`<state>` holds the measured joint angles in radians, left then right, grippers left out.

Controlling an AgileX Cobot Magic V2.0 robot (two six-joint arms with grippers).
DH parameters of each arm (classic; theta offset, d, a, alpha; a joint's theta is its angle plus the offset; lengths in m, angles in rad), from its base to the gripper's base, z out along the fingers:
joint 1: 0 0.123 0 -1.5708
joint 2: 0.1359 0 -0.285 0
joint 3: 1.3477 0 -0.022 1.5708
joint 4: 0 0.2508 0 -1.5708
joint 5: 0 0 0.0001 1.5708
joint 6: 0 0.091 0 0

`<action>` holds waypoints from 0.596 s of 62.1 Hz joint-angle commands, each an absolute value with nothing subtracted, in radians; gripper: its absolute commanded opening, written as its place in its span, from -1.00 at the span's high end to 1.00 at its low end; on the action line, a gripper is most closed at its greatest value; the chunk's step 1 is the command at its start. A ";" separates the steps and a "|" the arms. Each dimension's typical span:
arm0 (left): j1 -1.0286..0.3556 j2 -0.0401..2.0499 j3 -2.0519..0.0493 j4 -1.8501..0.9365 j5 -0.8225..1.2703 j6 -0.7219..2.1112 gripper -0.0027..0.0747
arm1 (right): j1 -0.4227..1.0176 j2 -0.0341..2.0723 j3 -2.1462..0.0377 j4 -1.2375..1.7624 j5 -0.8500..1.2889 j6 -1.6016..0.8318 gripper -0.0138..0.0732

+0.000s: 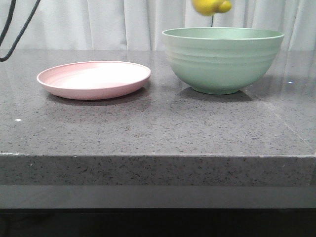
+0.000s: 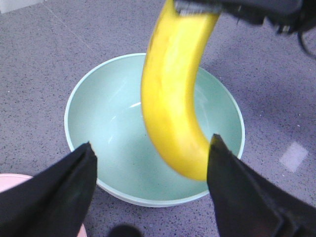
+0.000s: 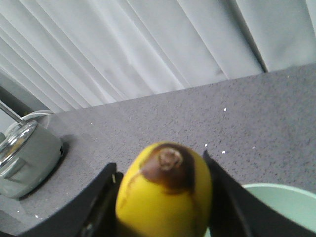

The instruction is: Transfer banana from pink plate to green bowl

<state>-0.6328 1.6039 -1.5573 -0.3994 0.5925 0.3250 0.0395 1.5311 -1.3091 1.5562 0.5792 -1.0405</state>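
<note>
Bench (image 1: 158, 128) edge sits closest in the front view, grey speckled stone, w/ the pink plate (image 1: 94, 79) left of the green bowl (image 1: 222, 59) and a clear gap between them; plate carries nothing. Banana (image 1: 211, 6) hangs in the air directly over the bowl, above its rim and not touching it, only its lower end showing at the frame top in the front view. My right gripper (image 3: 163, 197) is clamped on the banana (image 3: 164, 190), one finger pressed to each side, dark blossom end facing the wrist cam, w/ a sliver of the bowl rim (image 3: 276, 190) below it. From my left wrist cam the banana (image 2: 175, 98) hangs curved and near vertical over the bowl's mouth (image 2: 113, 123), its top pinched by the right gripper's black fingers (image 2: 197, 6), its lower tip over the bowl's inside, which holds nothing. My left gripper (image 2: 150, 173) is spread wide, holding nothing, fingers either side of the bowl's near rim and above it; the banana tip looks close beside one finger (image 2: 232, 182), can't tell if touching. Edge of the pink plate (image 2: 12, 180) shows beside the bowl. White curtain (image 1: 98, 24) hangs behind the bowl.
</note>
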 commanded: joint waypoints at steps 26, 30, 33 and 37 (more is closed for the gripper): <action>-0.639 1.562 -1.587 -0.426 0.537 0.323 -0.20 | 0.063 1.609 -1.625 0.955 0.671 -0.672 0.11; -0.639 1.562 -1.587 -0.426 0.539 0.323 -0.20 | 0.074 1.646 -1.668 0.924 0.692 -0.650 0.11; -0.639 1.562 -1.587 -0.426 0.539 0.323 -0.20 | 0.075 1.678 -1.702 0.890 0.713 -0.628 0.11; -0.639 1.562 -1.587 -0.426 0.539 0.323 -0.20 | 0.075 1.713 -1.736 0.863 0.732 -0.608 0.11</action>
<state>-0.6328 1.6039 -1.5573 -0.3994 0.5925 0.3250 0.0775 1.7265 -1.6657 0.8624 0.7419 -0.6370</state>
